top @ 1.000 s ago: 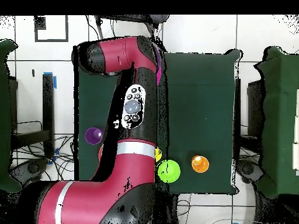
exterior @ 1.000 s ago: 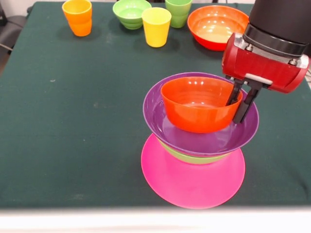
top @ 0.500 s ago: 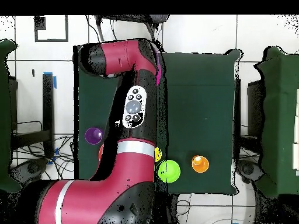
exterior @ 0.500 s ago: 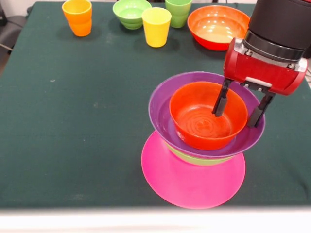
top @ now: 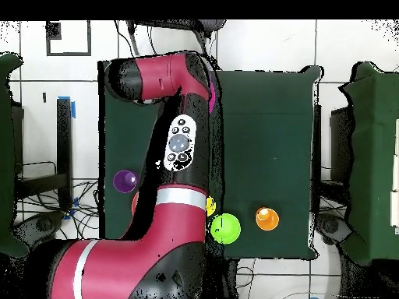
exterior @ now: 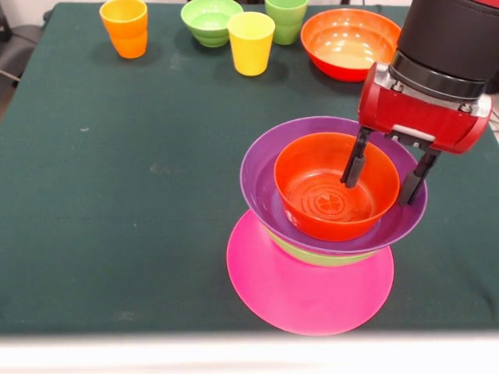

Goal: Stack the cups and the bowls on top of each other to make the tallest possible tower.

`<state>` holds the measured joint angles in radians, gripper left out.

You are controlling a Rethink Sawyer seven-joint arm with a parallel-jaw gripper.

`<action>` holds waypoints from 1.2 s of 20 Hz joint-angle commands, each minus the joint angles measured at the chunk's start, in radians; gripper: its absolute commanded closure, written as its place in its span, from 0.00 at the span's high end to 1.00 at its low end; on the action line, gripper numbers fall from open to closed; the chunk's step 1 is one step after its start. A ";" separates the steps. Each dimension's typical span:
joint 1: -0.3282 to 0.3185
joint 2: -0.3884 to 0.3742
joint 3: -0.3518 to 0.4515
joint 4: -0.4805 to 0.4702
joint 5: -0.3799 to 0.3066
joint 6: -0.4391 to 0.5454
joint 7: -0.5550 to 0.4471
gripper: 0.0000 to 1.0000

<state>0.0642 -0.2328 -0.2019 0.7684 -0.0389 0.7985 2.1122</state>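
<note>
Jaws apart, straddling the rim of the top orange-red bowl [exterior: 335, 185].

I see the gripper [exterior: 383, 171] with one finger inside that bowl and the other outside its wall, not pinching. On the dark green surface [exterior: 117, 195], the tower [exterior: 327, 234] runs from the large pink plate [exterior: 304, 292], through a light green bowl [exterior: 320, 255] and the wide purple bowl [exterior: 261, 175], up to the orange-red one. Well apart at the far edge: a second orange-red bowl [exterior: 347, 40], a ribbed green bowl [exterior: 209, 20], then yellow cup [exterior: 250, 43], orange cup [exterior: 125, 27], green cup [exterior: 286, 19]. Overhead, the arm [top: 167, 156] hides the tower; a purple cup [top: 125, 181] shows beside it.

Tower [exterior: 327, 218]: pink base, light green, purple, orange-red bowl [exterior: 337, 185] with ringed floor; desk [exterior: 117, 195] dark green.
</note>
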 commanded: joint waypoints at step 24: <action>0.025 -0.061 0.001 0.115 0.078 0.083 0.112 1.00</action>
<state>0.0844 -0.2506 -0.2491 0.7796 0.0226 0.7987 2.1122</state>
